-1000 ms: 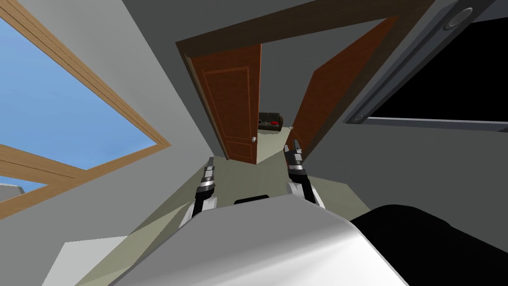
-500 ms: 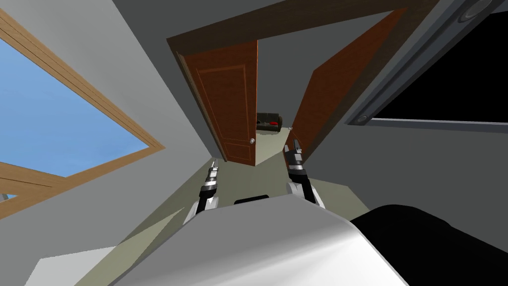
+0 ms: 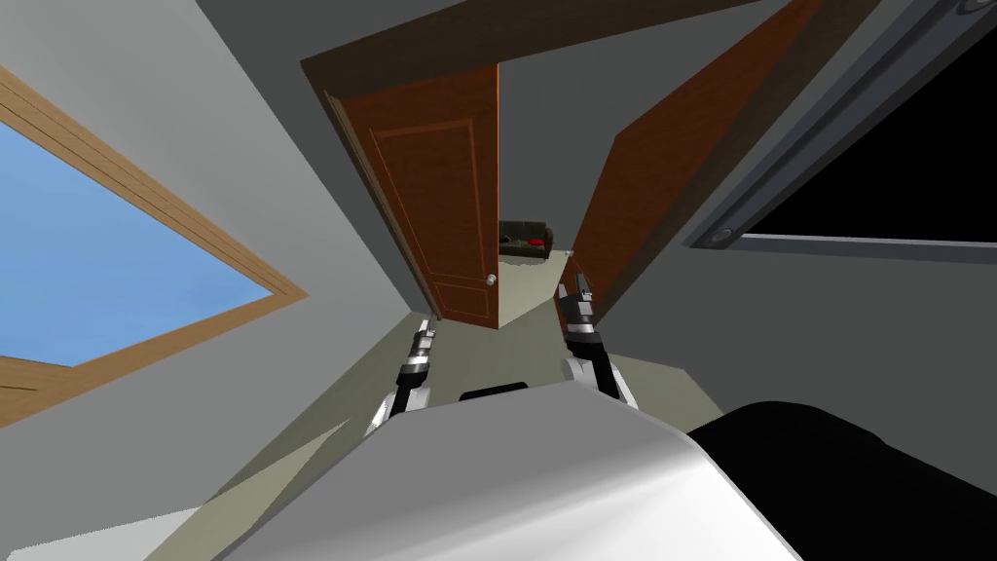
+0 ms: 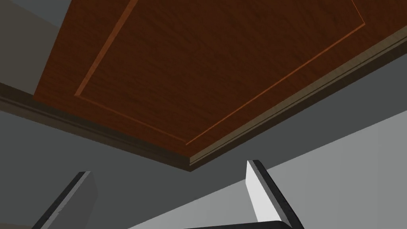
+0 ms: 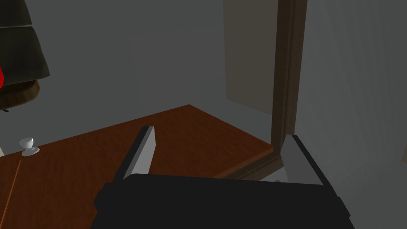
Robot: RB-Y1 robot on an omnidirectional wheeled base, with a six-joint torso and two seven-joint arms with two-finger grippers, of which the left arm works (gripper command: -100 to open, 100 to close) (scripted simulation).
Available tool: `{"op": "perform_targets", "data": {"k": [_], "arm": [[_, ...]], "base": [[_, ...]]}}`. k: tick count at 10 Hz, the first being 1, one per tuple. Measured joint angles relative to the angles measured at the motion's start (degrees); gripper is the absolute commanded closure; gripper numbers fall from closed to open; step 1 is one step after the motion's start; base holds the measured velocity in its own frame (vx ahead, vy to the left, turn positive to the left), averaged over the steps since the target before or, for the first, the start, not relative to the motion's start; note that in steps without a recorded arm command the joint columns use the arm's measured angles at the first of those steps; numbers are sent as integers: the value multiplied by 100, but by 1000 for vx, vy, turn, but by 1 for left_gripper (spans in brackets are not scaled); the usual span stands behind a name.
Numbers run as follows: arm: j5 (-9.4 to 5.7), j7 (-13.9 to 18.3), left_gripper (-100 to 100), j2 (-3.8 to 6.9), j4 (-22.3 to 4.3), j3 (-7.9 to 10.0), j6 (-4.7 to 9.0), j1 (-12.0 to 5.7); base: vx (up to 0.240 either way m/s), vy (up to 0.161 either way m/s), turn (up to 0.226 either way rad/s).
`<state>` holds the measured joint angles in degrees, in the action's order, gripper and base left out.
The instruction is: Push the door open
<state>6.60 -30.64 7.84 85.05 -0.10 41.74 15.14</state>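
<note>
Double doorway of reddish-brown wood, seen from the head camera. The left door [image 3: 433, 195] stands partly open, its pale knob [image 3: 491, 280] at the free edge. The right door [image 3: 672, 166] is swung farther away, leaving a gap between the two. Through the gap a dark sofa [image 3: 524, 239] stands on the far floor. A wood-framed window [image 3: 117, 263] lies to the left, and a black area [image 3: 896, 166] to the right.

The left gripper [image 3: 424, 326] is near the foot of the left door. In its wrist view the fingers [image 4: 260, 195] stand apart and hold nothing. They point toward the panelled door face [image 4: 206, 71] and its dark frame [image 4: 222, 147].

The right gripper [image 3: 581, 290] is just beside the lower edge of the right door. In its wrist view the fingers [image 5: 141, 153] are likewise apart and empty, close over the door face [image 5: 79, 175]. Contact cannot be told. A small knob [image 5: 28, 146] shows farther along that face.
</note>
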Motion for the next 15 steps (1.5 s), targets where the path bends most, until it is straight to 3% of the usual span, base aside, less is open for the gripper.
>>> {"op": "perform_targets", "data": {"k": [15], "arm": [[590, -1877, -100, 285, -2283, -216, 546, -872]], "base": [[103, -70, -15]]}}
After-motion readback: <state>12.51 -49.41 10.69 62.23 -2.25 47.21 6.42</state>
